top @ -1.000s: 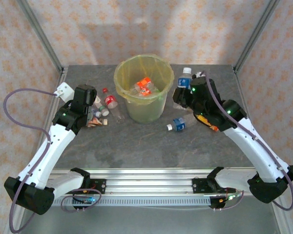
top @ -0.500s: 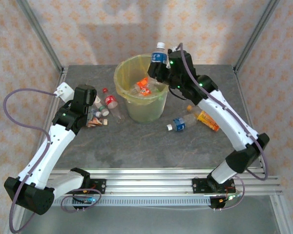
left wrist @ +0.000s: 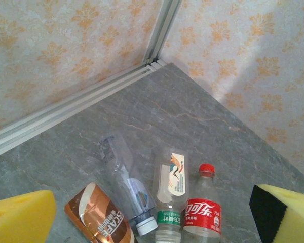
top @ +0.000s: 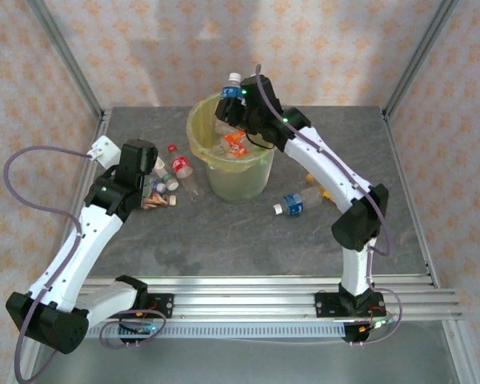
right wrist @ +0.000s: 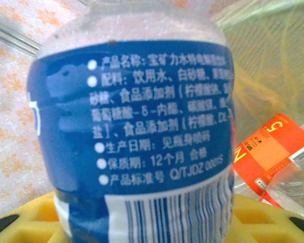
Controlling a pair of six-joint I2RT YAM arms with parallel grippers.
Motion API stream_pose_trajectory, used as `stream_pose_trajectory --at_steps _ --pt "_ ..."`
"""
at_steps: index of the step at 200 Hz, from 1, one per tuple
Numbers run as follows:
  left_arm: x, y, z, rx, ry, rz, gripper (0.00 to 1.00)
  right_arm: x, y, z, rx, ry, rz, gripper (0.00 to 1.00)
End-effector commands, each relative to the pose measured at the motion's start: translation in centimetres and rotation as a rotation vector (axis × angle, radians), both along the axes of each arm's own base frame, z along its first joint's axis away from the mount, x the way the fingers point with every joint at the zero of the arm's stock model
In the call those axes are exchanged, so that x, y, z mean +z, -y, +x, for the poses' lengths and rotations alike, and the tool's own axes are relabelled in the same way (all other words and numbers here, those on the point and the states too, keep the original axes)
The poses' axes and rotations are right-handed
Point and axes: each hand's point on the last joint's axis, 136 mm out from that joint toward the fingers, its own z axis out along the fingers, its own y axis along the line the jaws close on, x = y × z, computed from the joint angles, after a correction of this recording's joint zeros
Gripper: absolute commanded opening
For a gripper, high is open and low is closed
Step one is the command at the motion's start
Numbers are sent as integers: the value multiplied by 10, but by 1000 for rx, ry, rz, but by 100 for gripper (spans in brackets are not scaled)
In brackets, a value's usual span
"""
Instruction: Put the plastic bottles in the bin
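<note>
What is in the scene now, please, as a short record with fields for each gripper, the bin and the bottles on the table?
right gripper: shut on the blue-label bottle, held over the bin
left gripper: open, above the left group of bottles
bin: holds an orange-label bottle
table, left: red-label bottle, green-label bottle, white-cap bottle
table, right: lying blue bottle beside the bin

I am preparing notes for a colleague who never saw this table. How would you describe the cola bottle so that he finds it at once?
Find the bin, the large yellow-green bucket. Just left of it lies a small group of bottles. The cola bottle is the one closest to the bin, the only one with red cap and label.
</note>
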Motion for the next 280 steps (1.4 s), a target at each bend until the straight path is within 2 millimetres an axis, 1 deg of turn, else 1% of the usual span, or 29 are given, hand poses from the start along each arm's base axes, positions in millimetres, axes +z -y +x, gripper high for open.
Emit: stream_pose_trajectory --at_steps 1,21,63,78,102,151,185,221,238,257,259,261,280 --pt "8 -14 -12 55 4 38 100 -6 -16 -4 23 -41 6 45" --pt "9 -15 -14 62 5 47 100 -20 -25 -4 24 -70 -9 47" --pt "9 -17 -15 67 2 55 100 -44 -34 -5 17 -115 -29 53" --pt "8 -16 -14 66 2 53 100 -49 -36 -7 18 -127 -34 56" --pt "8 -16 -14 65 0 53 100 -54 -36 -8 16 -139 -47 66" --pt "8 -16 -14 64 -2 54 100 -59 -30 -12 3 -153 -69 76" --pt "6 -16 -14 64 -6 54 100 -53 -26 -14 -1 -137 -69 77" --pt "3 -16 -13 61 -12 43 100 -36 -21 -17 2 -100 -66 78" --pt "-1 -18 -12 59 -16 24 100 -26 -17 -20 10 -76 -74 83" --pt "-7 -21 -11 50 -19 -14 100 -14 -10 -24 14 -45 -89 90" --pt "-8 -21 -11 51 -19 -19 100 -12 -9 -25 14 -40 -90 96" --pt "-9 -22 -11 51 -18 -24 100 -11 -9 -25 14 -37 -92 100" --pt "-20 -25 -12 53 -20 -73 100 2 1 -31 15 -2 -113 99"
